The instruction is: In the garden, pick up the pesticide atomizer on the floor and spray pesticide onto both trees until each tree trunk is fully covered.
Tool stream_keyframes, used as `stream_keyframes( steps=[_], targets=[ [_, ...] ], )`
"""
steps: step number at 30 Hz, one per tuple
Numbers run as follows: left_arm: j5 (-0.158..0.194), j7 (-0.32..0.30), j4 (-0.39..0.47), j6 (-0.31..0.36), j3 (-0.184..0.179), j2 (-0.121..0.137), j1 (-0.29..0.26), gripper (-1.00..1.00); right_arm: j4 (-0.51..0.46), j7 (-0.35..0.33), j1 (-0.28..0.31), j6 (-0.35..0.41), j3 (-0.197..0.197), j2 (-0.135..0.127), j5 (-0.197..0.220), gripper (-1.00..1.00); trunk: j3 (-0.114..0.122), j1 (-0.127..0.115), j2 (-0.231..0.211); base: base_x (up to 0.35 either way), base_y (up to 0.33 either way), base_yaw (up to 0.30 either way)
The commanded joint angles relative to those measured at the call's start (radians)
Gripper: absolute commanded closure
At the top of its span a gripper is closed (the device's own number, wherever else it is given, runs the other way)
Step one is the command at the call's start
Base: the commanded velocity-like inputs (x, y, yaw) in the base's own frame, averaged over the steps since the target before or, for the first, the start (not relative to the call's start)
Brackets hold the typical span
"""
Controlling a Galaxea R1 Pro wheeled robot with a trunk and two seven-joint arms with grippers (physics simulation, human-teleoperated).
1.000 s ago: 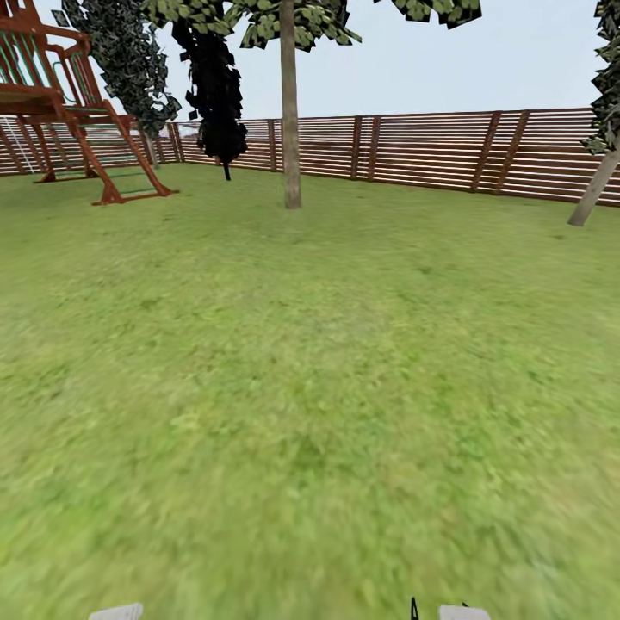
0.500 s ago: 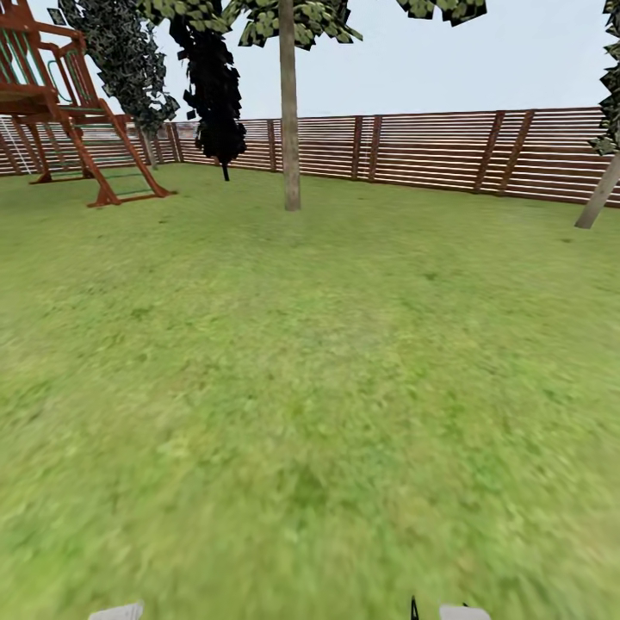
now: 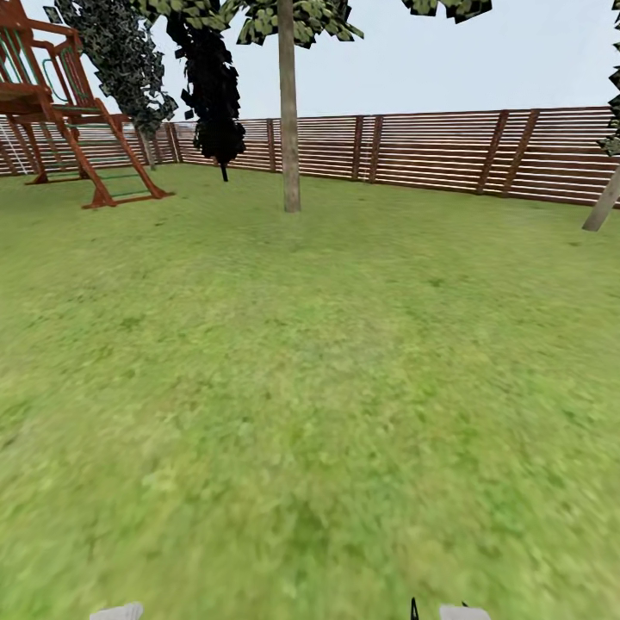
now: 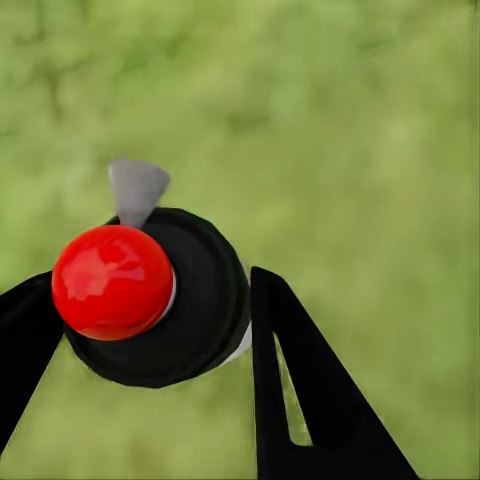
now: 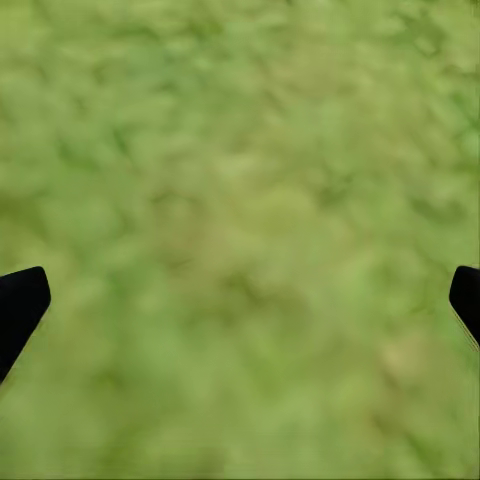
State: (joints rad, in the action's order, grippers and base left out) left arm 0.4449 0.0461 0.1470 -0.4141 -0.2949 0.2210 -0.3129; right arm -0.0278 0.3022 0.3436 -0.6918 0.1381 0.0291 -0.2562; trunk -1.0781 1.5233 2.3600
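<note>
Between left tool (image 4: 150, 330) fingers, atomizer (image 4: 150, 300)

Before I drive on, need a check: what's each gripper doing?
Left gripper: closed on the pesticide atomizer.
Right gripper: open, empty, over grass.

Left gripper (image 4: 150, 375): flat black tapered fingers (image 4: 300, 400), one w/ slot cut-out. Right gripper (image 5: 240, 300): rounded black tips. Pale grey arm parts (image 3: 116, 612) seen above the grass (image 3: 310, 387).
</note>
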Motion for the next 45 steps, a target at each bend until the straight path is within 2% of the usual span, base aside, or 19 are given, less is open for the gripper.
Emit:
stream_keyframes(
  steps=[1,45],
  targets=[
    [0.0,0.0,0.0,0.0,0.0,0.0,0.0,1.0,0.0,0.0,0.0,0.0,0.0,0.0,0.0,-1.0,0.0,0.0,0.0,0.339,0.0,0.0],
    [0.0,0.0,0.0,0.0,0.0,0.0,0.0,1.0,0.0,0.0,0.0,0.0,0.0,0.0,0.0,-1.0,0.0,0.0,0.0,0.339,0.0,0.0]
  ],
)
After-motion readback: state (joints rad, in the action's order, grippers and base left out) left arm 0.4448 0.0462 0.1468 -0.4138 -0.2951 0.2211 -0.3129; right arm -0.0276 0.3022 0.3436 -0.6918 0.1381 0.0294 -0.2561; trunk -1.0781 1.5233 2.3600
